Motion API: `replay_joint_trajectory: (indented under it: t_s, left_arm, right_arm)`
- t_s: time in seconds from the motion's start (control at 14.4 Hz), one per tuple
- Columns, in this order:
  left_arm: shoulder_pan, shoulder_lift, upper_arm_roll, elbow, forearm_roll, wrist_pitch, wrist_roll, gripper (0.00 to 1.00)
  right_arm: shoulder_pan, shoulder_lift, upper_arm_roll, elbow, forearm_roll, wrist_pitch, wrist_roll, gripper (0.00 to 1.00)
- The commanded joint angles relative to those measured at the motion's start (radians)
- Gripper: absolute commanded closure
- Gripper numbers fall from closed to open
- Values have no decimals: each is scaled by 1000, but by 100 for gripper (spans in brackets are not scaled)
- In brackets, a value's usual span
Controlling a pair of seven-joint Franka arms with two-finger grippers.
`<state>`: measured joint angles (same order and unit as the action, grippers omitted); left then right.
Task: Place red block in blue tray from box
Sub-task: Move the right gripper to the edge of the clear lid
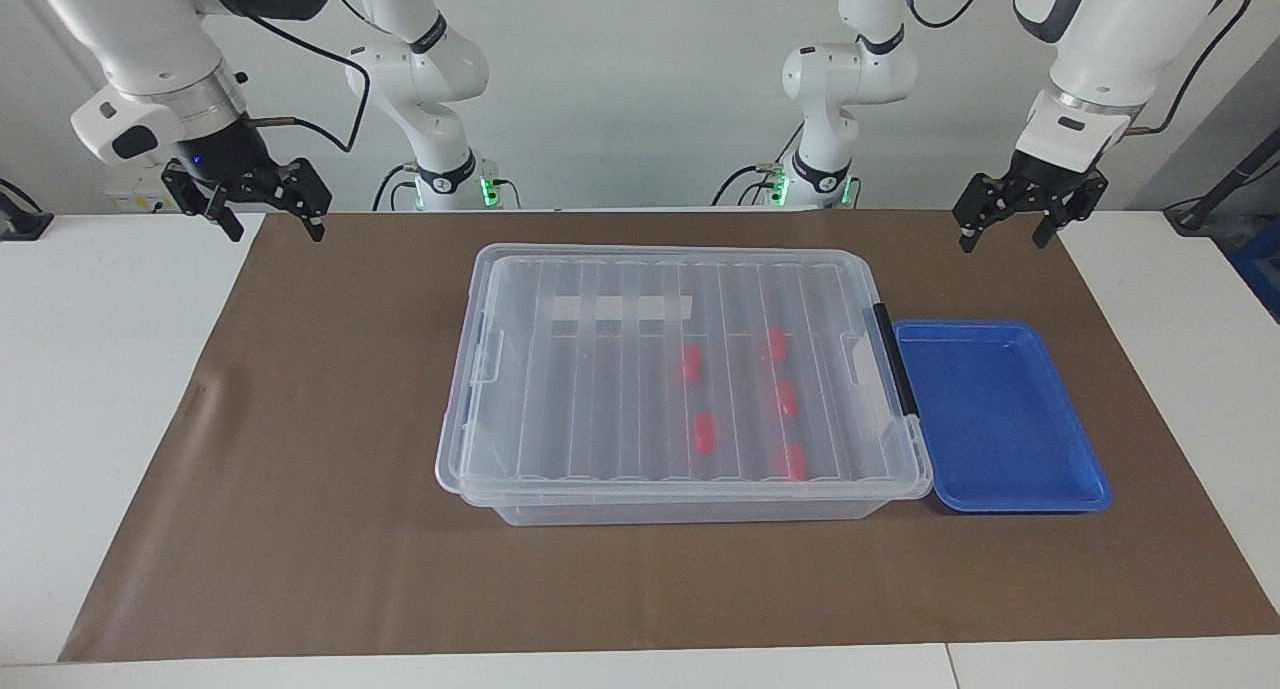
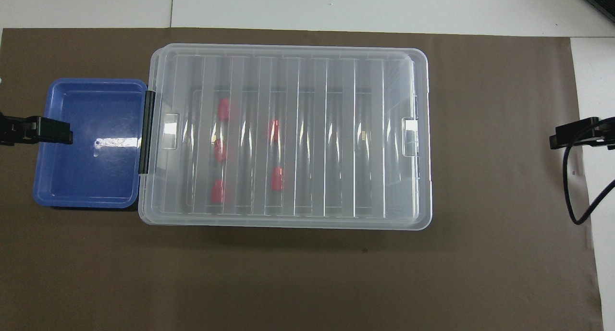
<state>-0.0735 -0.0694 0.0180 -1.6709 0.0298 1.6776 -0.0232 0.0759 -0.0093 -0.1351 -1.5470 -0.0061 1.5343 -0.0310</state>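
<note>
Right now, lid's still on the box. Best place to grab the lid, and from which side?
Probably the black clip handle on the end of the box beside the blue tray: it is a raised edge on the ribbed lid. Come from above with the left gripper, which hangs open toward that end. The right gripper waits open at its own end.

I see the left claw (image 2: 57, 130) over the blue tray (image 2: 86, 187); beside it the lidded box (image 2: 288, 211) holds five red blocks (image 2: 276, 178).
</note>
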Motion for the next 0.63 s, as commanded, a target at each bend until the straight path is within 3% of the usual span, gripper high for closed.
replay_joint_trajectory:
  t_s: [0.0,0.28,0.56]
  left_arm:
    - [-3,-10,5,0,-16,8,-11,0]
    - [-3,-10,5,0,-16,8,-11,0]
    - [-3,-10,5,0,-16,8,-11,0]
  right_arm:
    - [-5,-11,9,-18,-9,18,-10,0]
    - [1,-11,14,-25,-8,38,-9,0]
    - [94,-27,19,-163,-8,225,61,0]
